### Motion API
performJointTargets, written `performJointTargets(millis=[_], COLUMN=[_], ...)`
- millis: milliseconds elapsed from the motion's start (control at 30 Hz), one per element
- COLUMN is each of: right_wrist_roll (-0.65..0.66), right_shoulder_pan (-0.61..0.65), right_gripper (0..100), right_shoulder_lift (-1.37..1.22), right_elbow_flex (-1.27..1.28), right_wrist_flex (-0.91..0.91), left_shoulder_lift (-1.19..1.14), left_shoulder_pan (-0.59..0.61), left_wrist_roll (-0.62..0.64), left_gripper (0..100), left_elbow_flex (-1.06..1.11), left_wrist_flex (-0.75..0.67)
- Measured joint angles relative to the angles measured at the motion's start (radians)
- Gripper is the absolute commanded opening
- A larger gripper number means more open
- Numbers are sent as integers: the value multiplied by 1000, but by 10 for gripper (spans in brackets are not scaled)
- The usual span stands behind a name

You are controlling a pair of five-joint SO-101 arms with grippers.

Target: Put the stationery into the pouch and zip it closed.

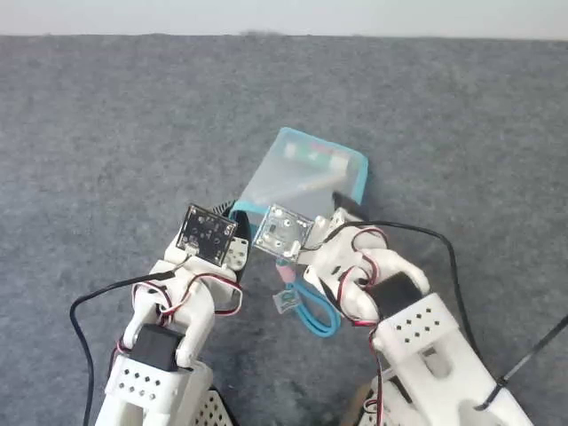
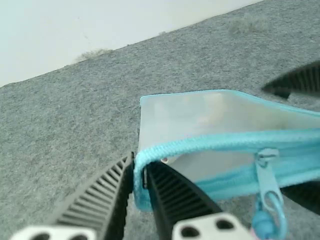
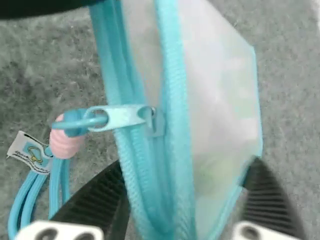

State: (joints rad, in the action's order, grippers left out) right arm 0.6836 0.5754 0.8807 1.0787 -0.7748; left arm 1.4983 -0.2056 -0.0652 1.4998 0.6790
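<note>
Grey fuzzy cloth is seen all over the bench [image 1: 106, 133]. Near the middle of it a see-through plastic pouch with light blue edges [image 1: 306, 173] is found, just in front of both arms. Pale stationery pieces [image 1: 315, 160] are seen through its side, inside it. The left end effector [image 2: 140, 186] is closed on the pouch's corner, right at one end of the light blue zip [image 2: 210, 142]. The blue edge is pinched between its black ribbed fingers [image 2: 172, 192]. The light blue zip pull [image 3: 120, 117] is found partway along the zip and is turned out to the side. A thin blue cord loop [image 1: 318, 318] with a pink bead [image 3: 65, 142] and a small white tag [image 3: 29, 152] is joined to the pull. The loop is laid on the bench between the two arms. The right end effector [image 3: 185, 200] is placed at the other end of the pouch. The pouch is not yet gripped by it.
</note>
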Motion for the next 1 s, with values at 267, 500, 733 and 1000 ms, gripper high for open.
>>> performJointTargets(millis=[267, 500, 733, 1000], right_wrist_roll=[-41, -41, -91, -192], right_shoulder_pan=[-14, -71, -110, -115], right_gripper=[6, 6, 6, 7], right_shoulder_lift=[-12, -14, -98, -204], right_elbow_flex=[-95, -126, -215, -397], right_wrist_flex=[-8, -17, -17, -132], left_shoulder_lift=[3, 11, 155, 295], left_shoulder_pan=[8, 9, 40, 74], left_wrist_roll=[0, 12, 6, -34], left_gripper=[73, 230, 229, 233], left_elbow_flex=[-9, -54, -137, -146], left_wrist_flex=[0, 40, 229, 328])
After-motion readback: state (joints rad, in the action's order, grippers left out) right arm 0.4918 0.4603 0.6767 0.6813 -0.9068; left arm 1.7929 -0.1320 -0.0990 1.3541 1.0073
